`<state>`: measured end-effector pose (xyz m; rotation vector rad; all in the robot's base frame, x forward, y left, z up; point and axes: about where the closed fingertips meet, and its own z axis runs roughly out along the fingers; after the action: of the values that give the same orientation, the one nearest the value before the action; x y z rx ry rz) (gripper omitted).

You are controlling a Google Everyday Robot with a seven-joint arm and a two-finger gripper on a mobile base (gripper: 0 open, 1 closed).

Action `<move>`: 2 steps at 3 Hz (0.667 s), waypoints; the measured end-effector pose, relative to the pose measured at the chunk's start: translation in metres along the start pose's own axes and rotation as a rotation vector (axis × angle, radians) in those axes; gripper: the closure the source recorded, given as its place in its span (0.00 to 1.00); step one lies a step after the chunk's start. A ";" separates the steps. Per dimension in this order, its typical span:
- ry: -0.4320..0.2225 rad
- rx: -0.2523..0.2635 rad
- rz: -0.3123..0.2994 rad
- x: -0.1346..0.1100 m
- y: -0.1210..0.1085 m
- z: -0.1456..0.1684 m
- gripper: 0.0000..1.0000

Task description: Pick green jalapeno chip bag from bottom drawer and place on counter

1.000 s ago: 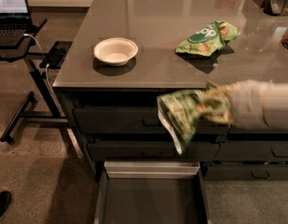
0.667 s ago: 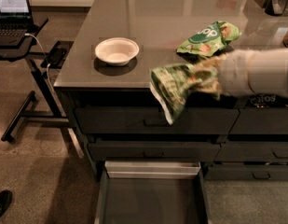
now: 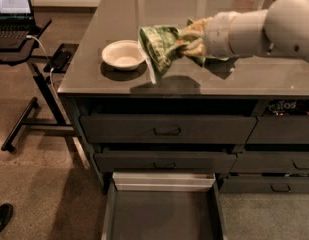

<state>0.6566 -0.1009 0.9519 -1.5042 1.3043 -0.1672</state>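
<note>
My gripper [image 3: 190, 43] is shut on the green jalapeno chip bag [image 3: 159, 49] and holds it in the air above the front part of the counter [image 3: 244, 81], just right of a white bowl. The bag hangs crumpled from the fingers, and its shadow lies on the counter below. My pale arm [image 3: 264, 24] reaches in from the right. The bottom drawer [image 3: 161, 214] stands pulled open at the bottom of the view, with a dark bare floor and a pale back panel.
A white bowl [image 3: 123, 55] sits on the counter's left side. A brighter green bag is mostly hidden behind my arm. A laptop on a black stand [image 3: 14, 14] is at the left. Closed upper drawers [image 3: 166, 129] face forward. A shoe [image 3: 1, 219] is at bottom left.
My gripper has lifted the chip bag from in front of the drawers up and over the counter, moving it left toward the bowl.
</note>
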 end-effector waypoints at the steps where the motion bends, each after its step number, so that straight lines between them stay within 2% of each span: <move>1: -0.028 0.050 0.090 0.003 -0.032 0.039 1.00; 2: -0.021 0.091 0.204 0.021 -0.054 0.064 1.00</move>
<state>0.7421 -0.0884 0.9561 -1.2845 1.4055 -0.0772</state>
